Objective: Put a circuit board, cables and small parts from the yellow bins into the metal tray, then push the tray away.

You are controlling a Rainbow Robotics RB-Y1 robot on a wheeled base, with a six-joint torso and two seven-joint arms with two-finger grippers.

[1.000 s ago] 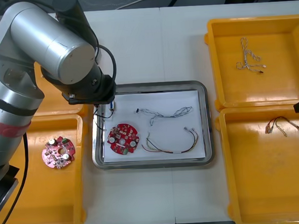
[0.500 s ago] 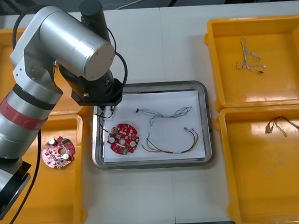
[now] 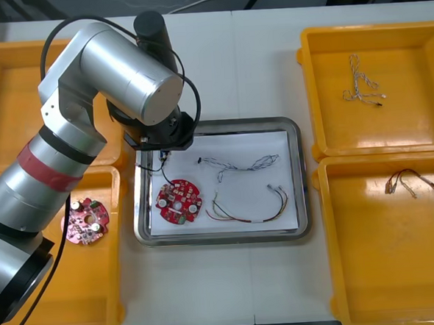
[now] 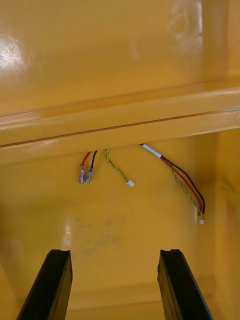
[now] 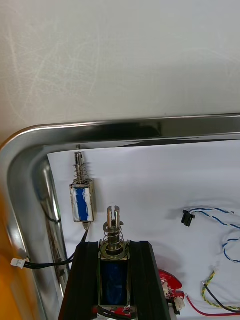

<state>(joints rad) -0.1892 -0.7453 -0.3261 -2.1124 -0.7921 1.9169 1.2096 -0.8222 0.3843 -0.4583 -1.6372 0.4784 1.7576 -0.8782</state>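
Pincer on the left arm first: the left pincer (image 5: pixel 114 262) hangs over the metal tray (image 3: pixel 298 180), at its far corner on the robot's left. Its black fingers (image 5: pixel 85 280) are closed to the width of a small metal part (image 5: pixel 114 239), which stands between them with its spring end poking past the tips. Just beyond it a second small metal part (image 5: pixel 81 199) lies on the tray's white lining, close to the corner rim and apart from the held one. A black cable (image 5: pixel 50 263) runs across the tray's side wall beside the fingers and ends in a white plug. Farther inside the tray lie a blue and white cable (image 3: pixel 241 165), a round red circuit board (image 3: pixel 178 201) and a red and yellow cable (image 3: pixel 248 211). Another circuit board (image 3: pixel 84 221) lies in the near left bin (image 3: pixel 35 313). The right pincer (image 4: pixel 115 285) sits at the right edge of the bench (image 3: pixel 218 66) over the near right bin (image 3: pixel 386 270), fingers wide apart and holding nothing. A second red and yellow cable (image 4: pixel 176 175) lies ahead of them. A pale twisted cable (image 3: pixel 362 87) rests in the far right bin (image 3: pixel 408 40).
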